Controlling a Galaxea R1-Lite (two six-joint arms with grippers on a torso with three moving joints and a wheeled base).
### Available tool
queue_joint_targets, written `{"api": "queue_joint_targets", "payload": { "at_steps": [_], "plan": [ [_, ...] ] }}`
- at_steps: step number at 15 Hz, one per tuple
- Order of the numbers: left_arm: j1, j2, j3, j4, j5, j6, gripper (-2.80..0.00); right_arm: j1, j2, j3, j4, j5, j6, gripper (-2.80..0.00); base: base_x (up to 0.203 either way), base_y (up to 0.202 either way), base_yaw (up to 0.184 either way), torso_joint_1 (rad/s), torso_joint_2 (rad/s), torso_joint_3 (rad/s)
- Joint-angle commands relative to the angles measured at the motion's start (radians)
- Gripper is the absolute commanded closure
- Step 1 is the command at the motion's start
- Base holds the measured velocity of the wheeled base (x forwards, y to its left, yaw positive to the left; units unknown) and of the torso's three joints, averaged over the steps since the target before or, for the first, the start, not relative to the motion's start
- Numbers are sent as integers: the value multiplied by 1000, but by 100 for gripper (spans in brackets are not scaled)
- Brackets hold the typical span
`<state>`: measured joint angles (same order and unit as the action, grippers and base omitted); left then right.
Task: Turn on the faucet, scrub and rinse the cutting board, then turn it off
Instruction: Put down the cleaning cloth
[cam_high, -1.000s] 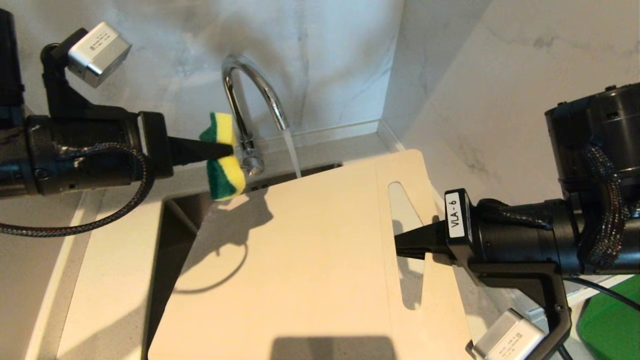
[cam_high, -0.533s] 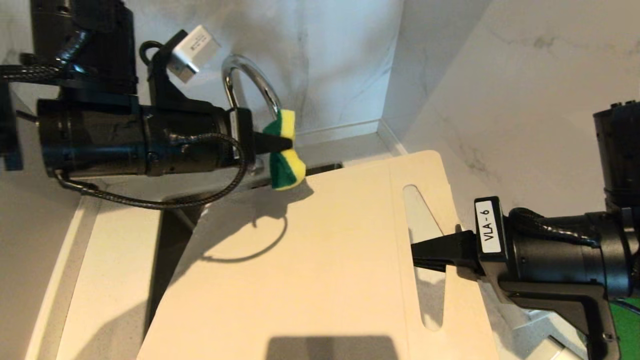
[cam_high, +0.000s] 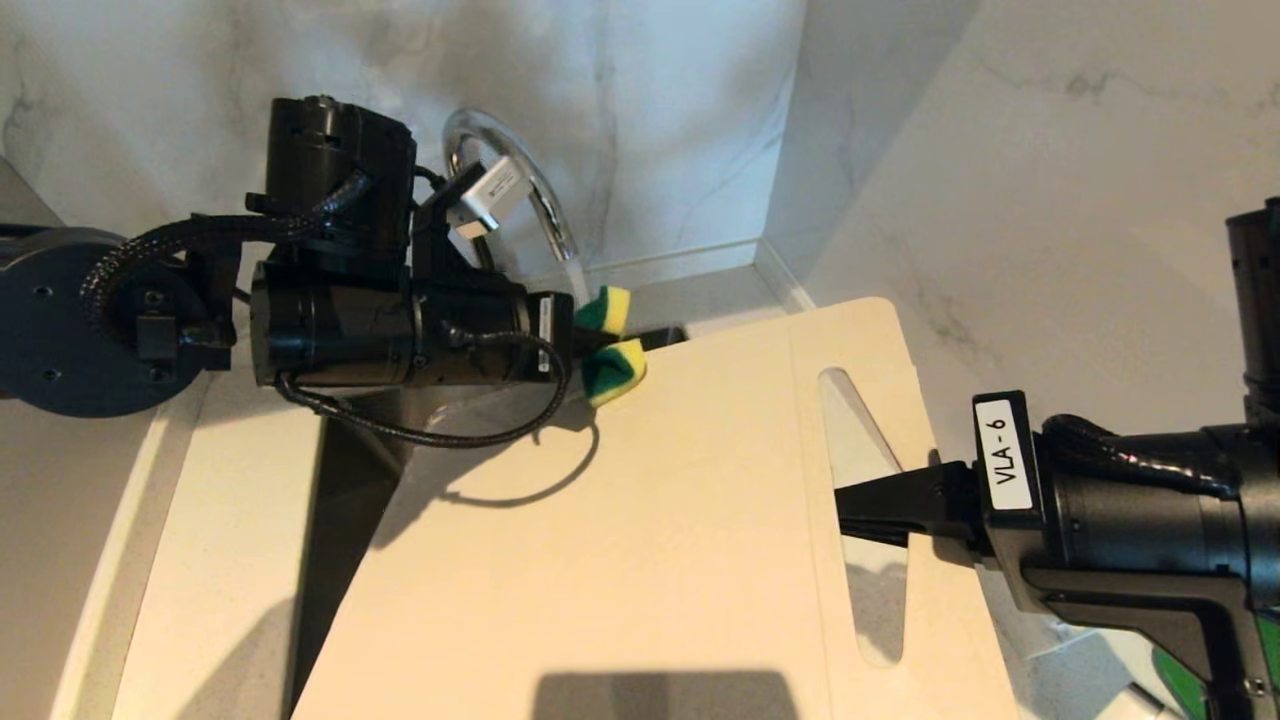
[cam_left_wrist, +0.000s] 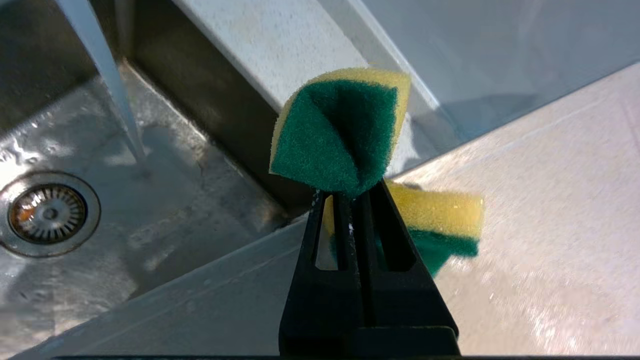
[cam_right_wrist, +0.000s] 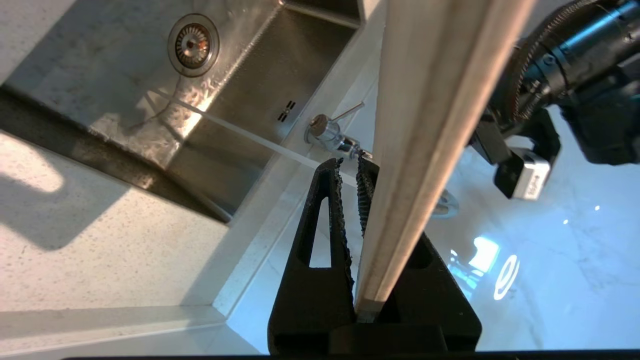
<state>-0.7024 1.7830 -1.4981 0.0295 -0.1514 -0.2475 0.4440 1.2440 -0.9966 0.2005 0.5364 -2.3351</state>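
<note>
Right gripper (cam_high: 850, 512) clamps cutting board (cam_high: 650, 520) by its handle-slot edge, tilted over the sink (cam_left_wrist: 150, 210). Beyond, left gripper (cam_high: 590, 345) pinches sponge (cam_high: 610, 350) at board's far edge, below faucet (cam_high: 520, 180). Risk: hard scrubbing levers the wet board from the one-sided clamp.

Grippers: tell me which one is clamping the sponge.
The left gripper, pinching the green-and-yellow sponge near the faucet; the right gripper clamps the cutting board.

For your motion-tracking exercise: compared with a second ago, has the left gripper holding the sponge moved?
Yes. The left gripper, shut on the sponge, has moved rightward past the faucet to the cutting board's far edge.
</note>
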Motion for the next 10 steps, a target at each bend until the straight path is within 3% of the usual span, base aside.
{"api": "queue_joint_targets", "payload": {
  "at_steps": [1,6,10],
  "plan": [
    [38,-36,53,4,-33,-1,0,-1,5,1,-4,4,-15,0,0,0,0,0,0,0],
    [194,-149,237,-5,-138,6,0,-2,14,-2,-4,4,-15,0,0,0,0,0,0,0],
    [289,-226,474,-87,-192,82,0,-5,14,-1,-4,4,-15,0,0,0,0,0,0,0]
  ]
}}
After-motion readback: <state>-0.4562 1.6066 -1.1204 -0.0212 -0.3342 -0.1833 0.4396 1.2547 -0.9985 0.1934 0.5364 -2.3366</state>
